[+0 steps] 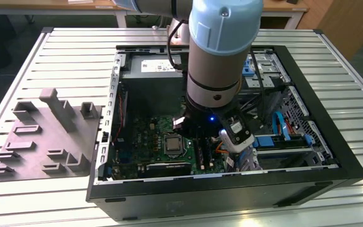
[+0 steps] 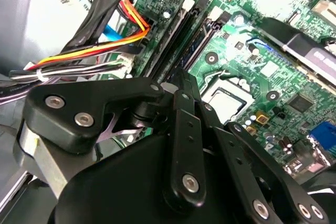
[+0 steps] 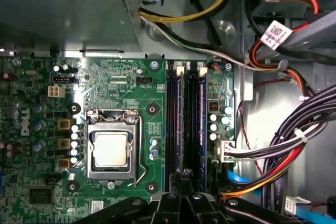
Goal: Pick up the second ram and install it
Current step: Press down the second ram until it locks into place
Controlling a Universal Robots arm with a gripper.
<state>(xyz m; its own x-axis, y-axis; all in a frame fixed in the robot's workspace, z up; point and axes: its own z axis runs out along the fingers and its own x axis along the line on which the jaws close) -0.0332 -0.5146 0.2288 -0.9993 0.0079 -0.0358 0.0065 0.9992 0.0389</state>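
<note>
My gripper point(image 3: 184, 178) is down inside the open computer case point(image 1: 332, 142), its black fingers point(image 2: 181, 80) drawn together and shut at one end of the four long memory slots on the green motherboard point(image 3: 121, 85). A thin dark blue strip, the second ram point(image 3: 174, 124), lies seated along the white-latched slot nearer the processor socket point(image 3: 111, 149); it also shows in the second wrist view point(image 2: 202, 38). The fingertips rest at or just above that stick's end; I see nothing clamped between them. In the exterior view the arm's wrist point(image 1: 216, 94) hides the far part of the slots.
A similar blue strip fills the other white-latched slot point(image 3: 195, 119). Bundled black, orange and yellow cables point(image 3: 283, 150) crowd the side of the slots away from the socket. The grey moulded holder tray point(image 1: 43, 137) lies on the slatted table at the exterior view's left.
</note>
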